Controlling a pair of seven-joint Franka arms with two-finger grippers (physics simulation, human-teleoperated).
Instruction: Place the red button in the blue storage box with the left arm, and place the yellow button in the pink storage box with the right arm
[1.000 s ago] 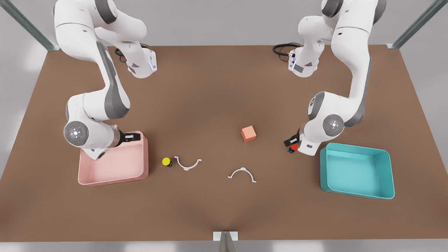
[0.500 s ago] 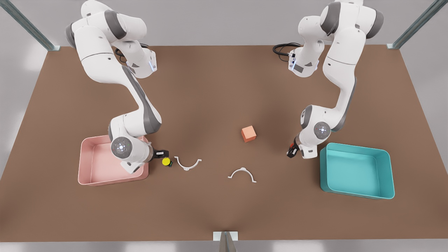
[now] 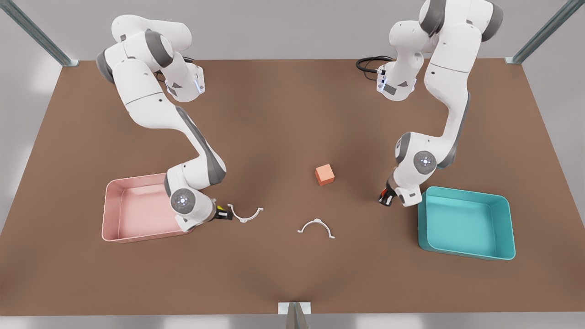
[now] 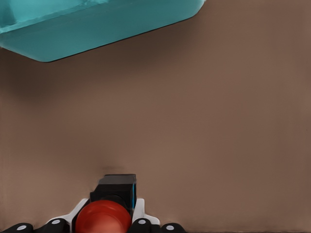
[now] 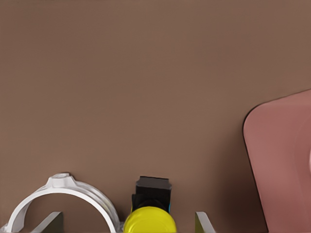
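The red button sits between the fingers of my left claw, which is pinched on its dark base so the cap stays clear; it is just beside the near wall of the blue storage box, since that is where it has to go, and I judge a lift over the low rim comes next

The yellow button is between the spread fingers of my right claw, which stand apart from it on either side, not gripping; I am down at the table to take it, with the pink storage box close behind my wrist

A white curved clip lies right beside the yellow button, so one finger has little room. Another clip and an orange cube lie between the two boxes, well apart from both claws

I can read no brand, label or writing anywhere
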